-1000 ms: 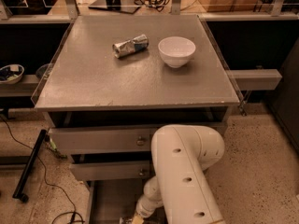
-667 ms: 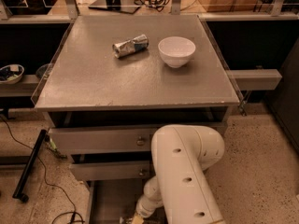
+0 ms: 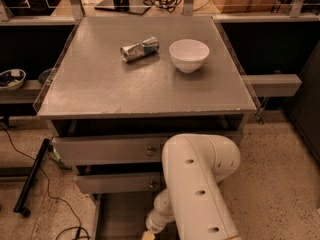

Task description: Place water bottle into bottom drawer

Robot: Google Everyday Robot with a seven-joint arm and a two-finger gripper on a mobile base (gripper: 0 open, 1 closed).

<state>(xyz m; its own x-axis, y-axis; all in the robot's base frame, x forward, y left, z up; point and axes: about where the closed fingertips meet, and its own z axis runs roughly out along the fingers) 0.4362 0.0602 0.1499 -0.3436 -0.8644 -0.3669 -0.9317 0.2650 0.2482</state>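
Observation:
The bottom drawer (image 3: 119, 215) is pulled open below the two knobbed drawers, and its flat grey floor shows. My white arm (image 3: 200, 184) reaches down over it from the right. My gripper (image 3: 148, 235) is at the bottom edge of the camera view, low over the drawer floor and mostly cut off. The water bottle is not in view. It may be hidden under the arm or below the frame.
On the grey cabinet top (image 3: 100, 89) lie a crushed silver-blue can (image 3: 139, 49) and a white bowl (image 3: 188, 54). The two knobbed drawers (image 3: 107, 150) stand slightly out. A black pole and cables (image 3: 32, 176) lie on the floor at the left.

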